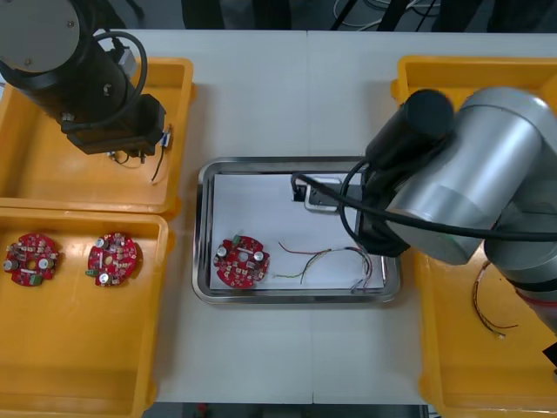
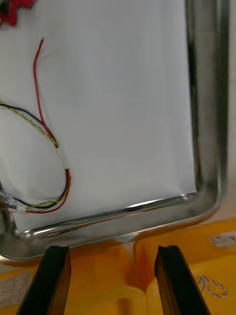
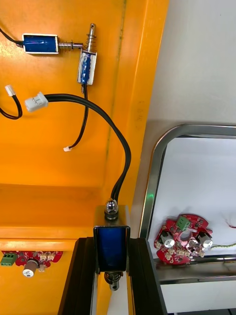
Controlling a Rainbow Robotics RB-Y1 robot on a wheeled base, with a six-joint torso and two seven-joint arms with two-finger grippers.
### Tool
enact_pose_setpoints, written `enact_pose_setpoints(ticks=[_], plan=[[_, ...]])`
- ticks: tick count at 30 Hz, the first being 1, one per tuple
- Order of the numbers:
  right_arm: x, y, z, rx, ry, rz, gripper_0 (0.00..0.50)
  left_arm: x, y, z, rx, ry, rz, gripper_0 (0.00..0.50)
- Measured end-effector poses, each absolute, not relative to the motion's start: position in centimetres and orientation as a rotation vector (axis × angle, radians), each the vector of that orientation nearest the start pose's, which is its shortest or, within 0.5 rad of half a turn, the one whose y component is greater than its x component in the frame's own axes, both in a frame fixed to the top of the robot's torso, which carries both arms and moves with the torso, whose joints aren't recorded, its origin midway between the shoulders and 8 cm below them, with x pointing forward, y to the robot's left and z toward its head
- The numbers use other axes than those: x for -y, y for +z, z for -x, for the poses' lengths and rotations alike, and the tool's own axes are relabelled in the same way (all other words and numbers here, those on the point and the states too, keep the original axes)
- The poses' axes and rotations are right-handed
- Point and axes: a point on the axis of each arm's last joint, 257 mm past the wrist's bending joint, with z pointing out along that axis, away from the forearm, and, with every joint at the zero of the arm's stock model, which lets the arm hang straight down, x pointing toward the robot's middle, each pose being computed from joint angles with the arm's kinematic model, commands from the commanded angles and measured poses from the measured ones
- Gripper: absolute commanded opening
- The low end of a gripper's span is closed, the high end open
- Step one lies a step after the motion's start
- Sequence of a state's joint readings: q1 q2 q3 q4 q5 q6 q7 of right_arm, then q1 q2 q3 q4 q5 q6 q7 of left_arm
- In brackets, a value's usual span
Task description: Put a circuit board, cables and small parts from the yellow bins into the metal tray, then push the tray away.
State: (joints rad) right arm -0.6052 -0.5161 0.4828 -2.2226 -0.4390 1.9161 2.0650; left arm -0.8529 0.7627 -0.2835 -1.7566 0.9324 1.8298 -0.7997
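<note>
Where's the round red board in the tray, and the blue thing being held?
Round red circuit board (image 1: 242, 261): front view, its middle.
Small blue metal part (image 3: 111, 248): left wrist view, its blue body.

A light table (image 1: 261, 104) with a seam (image 1: 307, 96) down its middle

The right gripper (image 2: 113, 252) hangs, fingers apart, over the right end of the metal tray (image 2: 209, 147) holding a red and yellow cable (image 2: 66, 172).
</note>
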Motion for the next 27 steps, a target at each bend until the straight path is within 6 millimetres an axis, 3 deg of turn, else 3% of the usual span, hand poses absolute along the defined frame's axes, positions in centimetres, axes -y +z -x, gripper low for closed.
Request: enact_pose_setpoints(ticks=[8, 14, 20, 23, 27], plan=[[14.2, -11.9, -43.4, -1.961, -0.429, 1.549, 0.500, -19.8, -11.7, -48.7, -2.732, -0.196, 0.108, 0.000], [17.5, -8.4, -44.5, -1.989, -0.379, 1.404, 0.500, -17.7, -11.2, -49.1, -2.714, -0.211, 0.074, 0.000], [20.7, -5.1, -45.4, -1.996, -0.367, 1.264, 0.500, -15.3, -12.0, -49.1, -2.711, -0.173, 0.010, 0.000], [22.3, -3.9, -45.8, -2.001, -0.382, 1.204, 0.500, -13.6, -12.7, -49.2, -2.699, -0.196, 0.049, 0.000], [24.8, -3.2, -46.2, -2.036, -0.381, 1.114, 0.500, -11.5, -13.7, -49.3, -2.685, -0.254, 0.226, 0.000]])
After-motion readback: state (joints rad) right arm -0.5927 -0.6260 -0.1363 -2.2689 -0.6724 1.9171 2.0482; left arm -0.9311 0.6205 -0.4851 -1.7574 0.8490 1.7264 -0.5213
